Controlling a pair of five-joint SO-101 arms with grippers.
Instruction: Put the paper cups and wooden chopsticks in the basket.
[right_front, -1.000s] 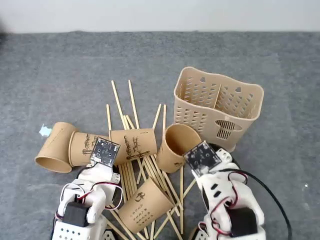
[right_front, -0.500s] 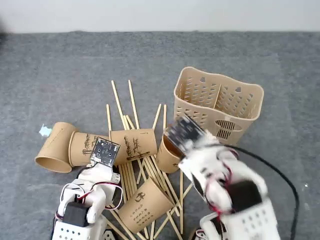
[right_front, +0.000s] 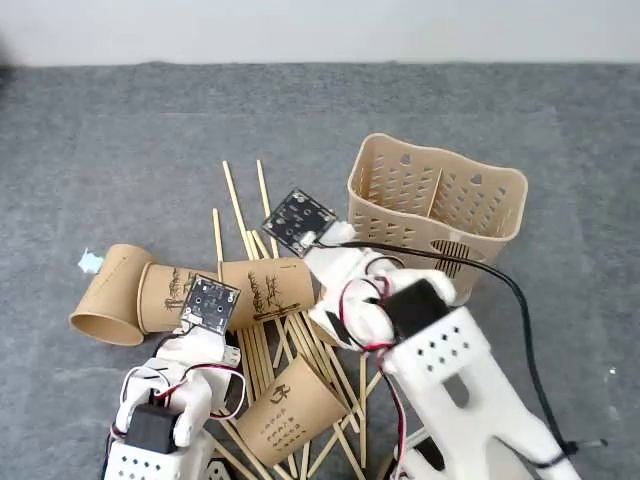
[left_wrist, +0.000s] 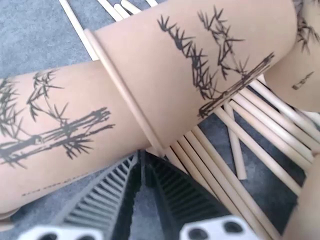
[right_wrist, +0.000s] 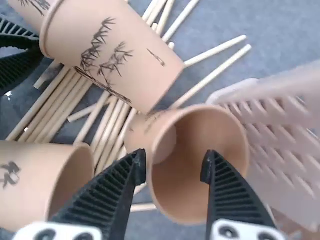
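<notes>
**Right gripper is hanging open over a cup rim beside the basket**

Your right gripper (right_wrist: 172, 165) is standing partly open and gripping nothing. One finger is sitting just outside the rim of the open-mouthed cup (right_wrist: 190, 135) and the other is hanging over its inside. You cannot tell whether either finger is touching it. This cup is resting tilted on the chopsticks (right_wrist: 215, 50), with its mouth turned up toward the wrist camera, just beside the basket (right_wrist: 280, 115).

In the high view the right arm (right_front: 400, 320) is stretching across the pile and covering most of that cup. The basket is standing upright on the grey table cover (right_front: 120, 130).

Your left gripper (left_wrist: 142, 162) is resting with its fingers pressed together, holding nothing. Its tips are lying just at the rim of the bamboo-print cup (left_wrist: 200, 60), which is lying on its side across the chopsticks.

Two more cups, the leftmost cup (right_front: 110, 295) and the middle cup (right_front: 170, 297), are lying in a row with it. The lower cup (right_front: 290, 410) is lying between the two arms.
</notes>
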